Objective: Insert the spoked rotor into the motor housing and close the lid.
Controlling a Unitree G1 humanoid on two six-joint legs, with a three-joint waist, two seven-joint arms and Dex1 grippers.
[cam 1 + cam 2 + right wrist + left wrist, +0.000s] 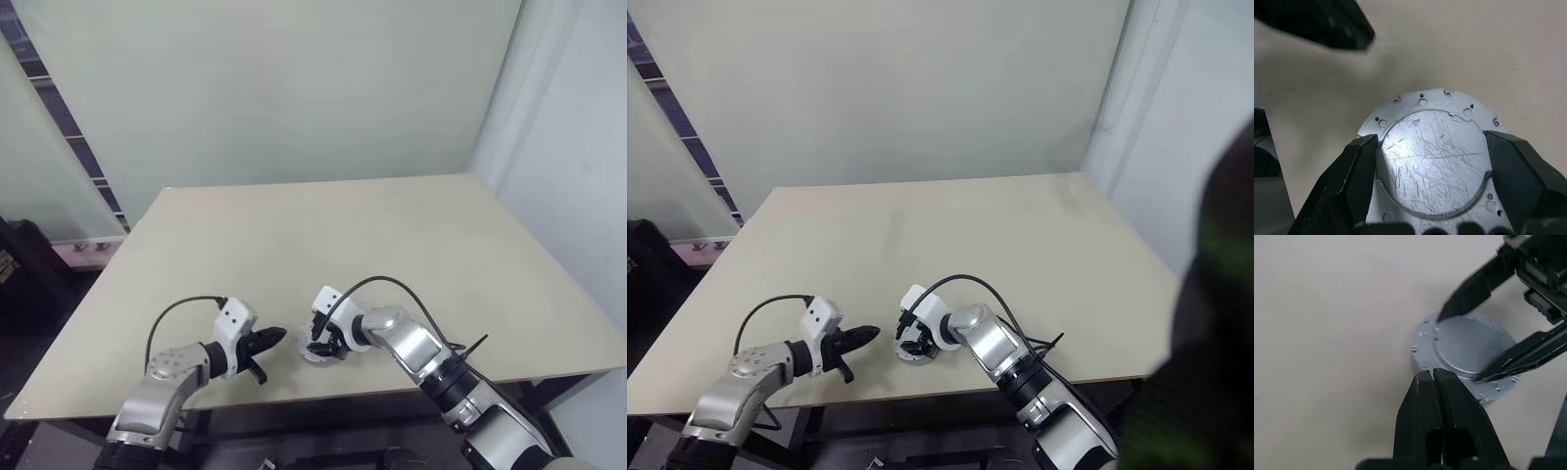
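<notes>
A silvery round unit lies on the table near its front edge. Its top is the lid (1435, 147), a flat grey scratched disc with a holed flange (1464, 345). Below the flange a short side wall shows, which I take for the motor housing (1418, 363). The spoked rotor is hidden. My right gripper (318, 345) straddles the lid's raised round face, one black finger (1354, 171) pressed against each side. My left gripper (279, 336) is shut and empty, its tips (1432, 374) pointing at the unit's rim from close by on the left.
The beige table (392, 235) stretches bare behind and to both sides of the grippers. Its front edge runs just below them. A pale wall stands behind the table, and a dark floor lies off its left side.
</notes>
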